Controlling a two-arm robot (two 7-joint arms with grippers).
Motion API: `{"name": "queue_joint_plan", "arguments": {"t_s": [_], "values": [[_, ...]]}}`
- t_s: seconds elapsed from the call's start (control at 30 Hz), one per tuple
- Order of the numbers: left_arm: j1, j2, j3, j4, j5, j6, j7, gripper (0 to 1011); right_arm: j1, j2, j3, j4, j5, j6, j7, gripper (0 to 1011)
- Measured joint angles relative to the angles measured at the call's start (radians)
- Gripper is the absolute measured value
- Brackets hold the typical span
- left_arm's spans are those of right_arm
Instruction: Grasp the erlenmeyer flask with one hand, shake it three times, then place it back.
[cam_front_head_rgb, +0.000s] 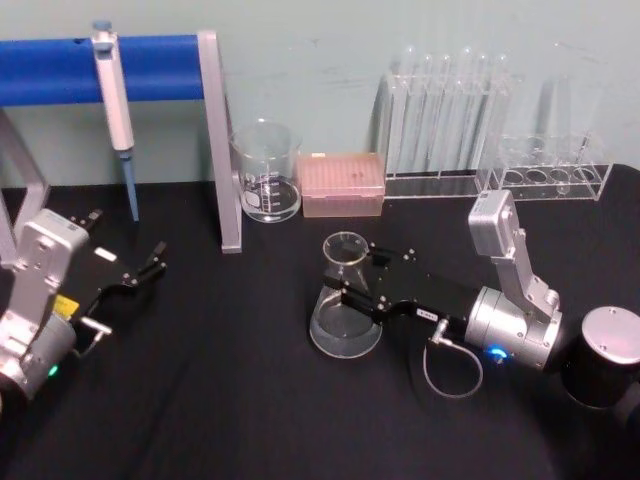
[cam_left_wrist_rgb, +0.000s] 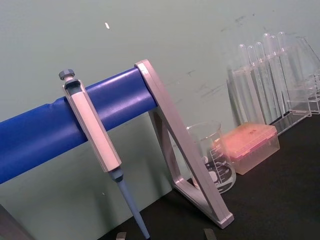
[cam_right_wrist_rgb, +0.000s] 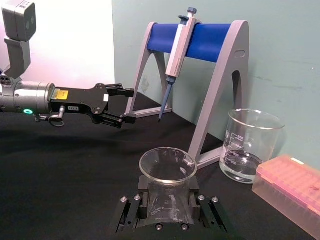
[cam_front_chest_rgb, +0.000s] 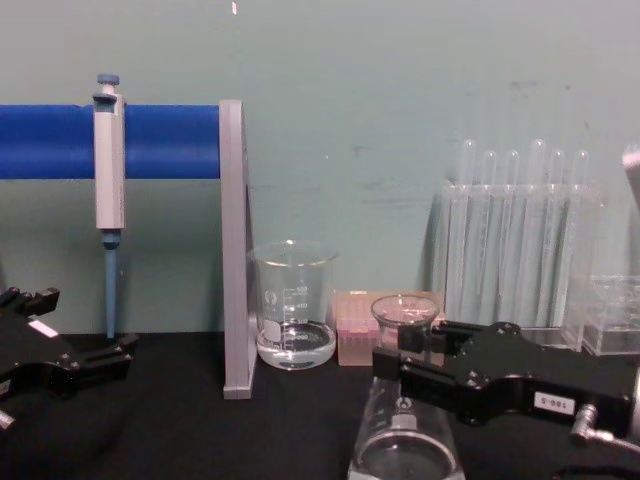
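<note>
Closest in, the right gripper (cam_right_wrist_rgb: 168, 206) has its fingers (cam_right_wrist_rgb: 132, 212) on both sides of the erlenmeyer flask (cam_right_wrist_rgb: 167, 170) neck, pressed snug against the glass just under the flared rim. The flask stands upright, and its wide base looks like it's resting on the black table (cam_front_head_rgb: 230, 400), roughly mid-table, in front of the beaker (cam_front_head_rgb: 268, 185) and the pink tip box (cam_front_head_rgb: 342, 185). The arm reaches in from the right side. Over on the left, the left gripper (cam_front_head_rgb: 150, 268) hangs low near the blue pipette stand (cam_front_head_rgb: 150, 68), fingers spread and gripping nothing.
</note>
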Motion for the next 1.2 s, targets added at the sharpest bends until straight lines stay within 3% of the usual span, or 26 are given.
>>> {"name": "queue_joint_plan", "arguments": {"t_s": [1.2], "values": [[0.0,0.0,0.0,0.0,0.0,0.0,0.0,1001,-0.003,-0.005,0.004,-0.001,-0.006,0.025,-0.028,449]]}}
